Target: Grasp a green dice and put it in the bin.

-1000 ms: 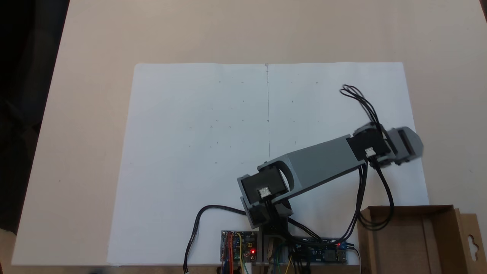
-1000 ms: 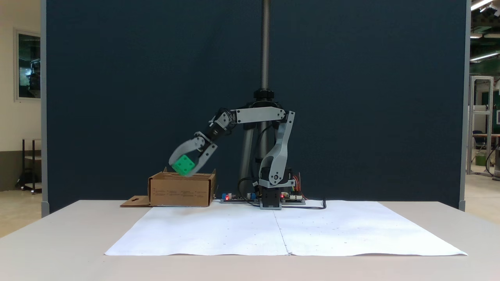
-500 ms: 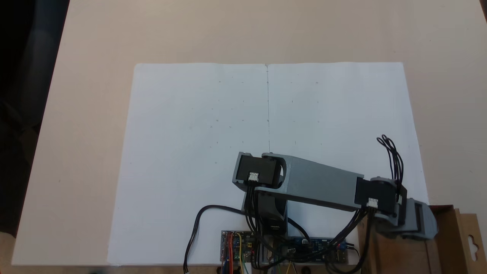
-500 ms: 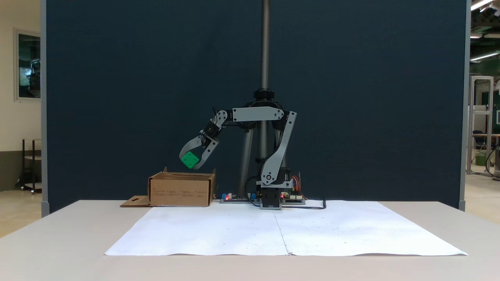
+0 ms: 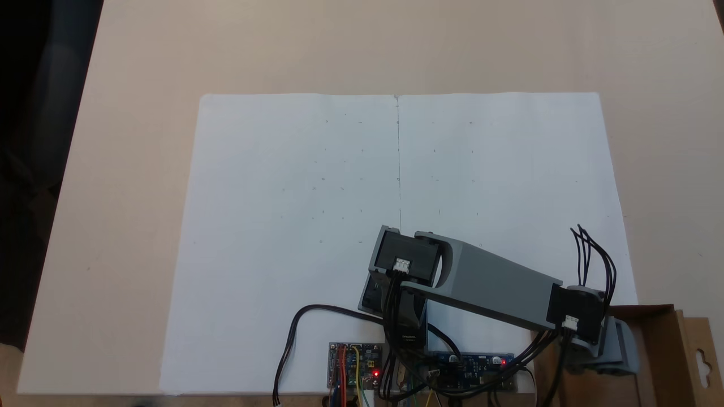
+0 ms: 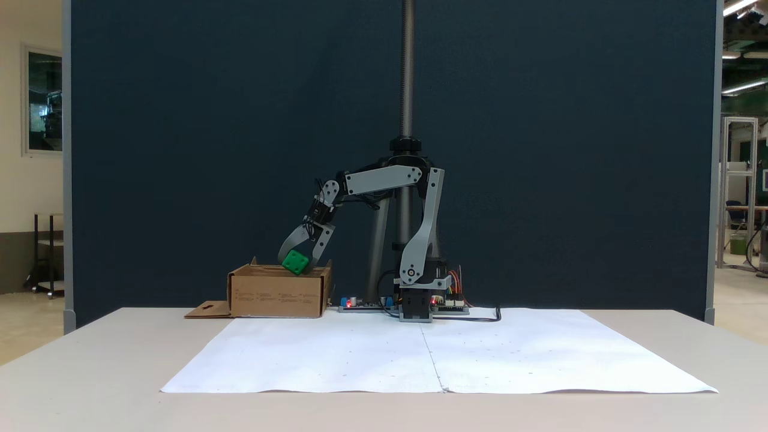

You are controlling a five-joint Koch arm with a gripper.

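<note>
We're seeing the hand [image 6: 298, 264] clamping the green dice [image 6: 295, 262] btwn its fingers, hanging just above the bin's [image 6: 276, 293] rim w/ the dice dipping to the top edge. Bin is sitting on the table [image 6: 90, 360], beside the white paper sheet [image 6: 372, 360] & arm base [image 6: 417, 303].

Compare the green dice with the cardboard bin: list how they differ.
The green dice is bright green; the bin is brown cardboard. The dice is much smaller than the bin. The dice hangs tilted between the gripper's jaws at the bin's rim, while the bin rests flat on the table. Both are box-shaped.
</note>
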